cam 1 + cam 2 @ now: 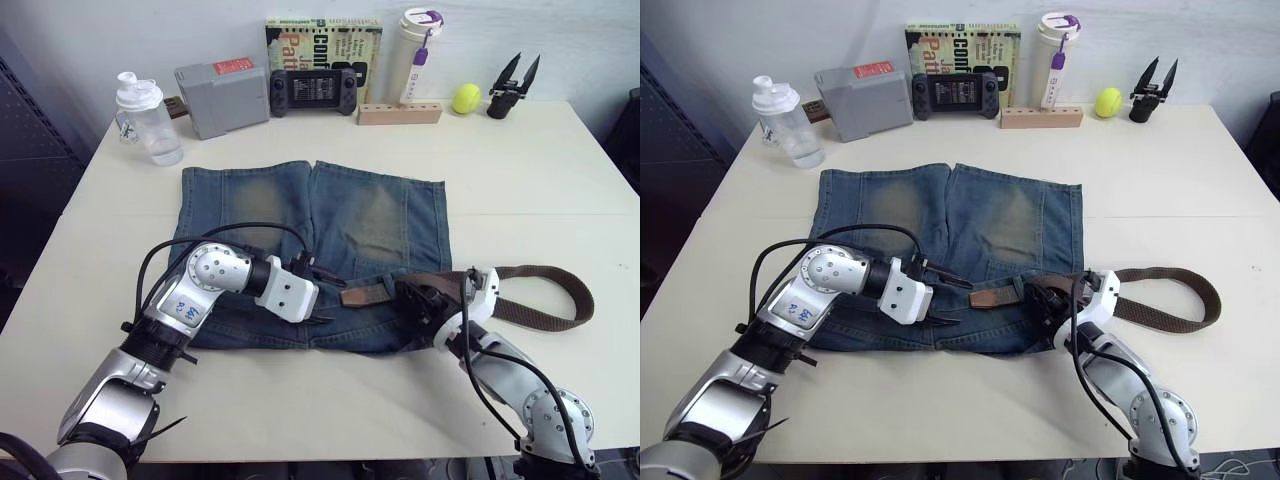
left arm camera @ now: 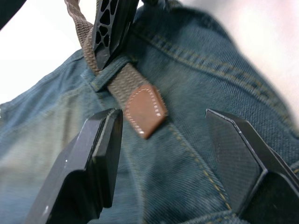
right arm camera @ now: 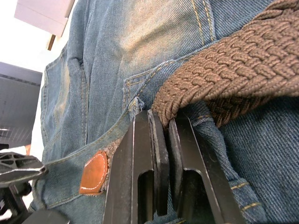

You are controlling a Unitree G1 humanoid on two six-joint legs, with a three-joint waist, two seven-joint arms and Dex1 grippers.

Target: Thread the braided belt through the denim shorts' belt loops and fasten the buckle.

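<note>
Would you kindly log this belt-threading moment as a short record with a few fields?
Shorts: denim shorts flat on the table, waistband toward the robot.
Belt: braided belt loops off the shorts' right side; its leather tip has emerged from a belt loop.
Left claw: open, fingers either side of the tip.
Right claw: shut on the belt.
Buckle: not identifiable.

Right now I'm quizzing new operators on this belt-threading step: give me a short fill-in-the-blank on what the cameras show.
1. The left gripper is ____, with its fingers on either side of the leather tip.
2. The right gripper is shut on the braided ____.
3. The belt passes under a belt ____ on the denim shorts.

Missing words: open; belt; loop
</note>
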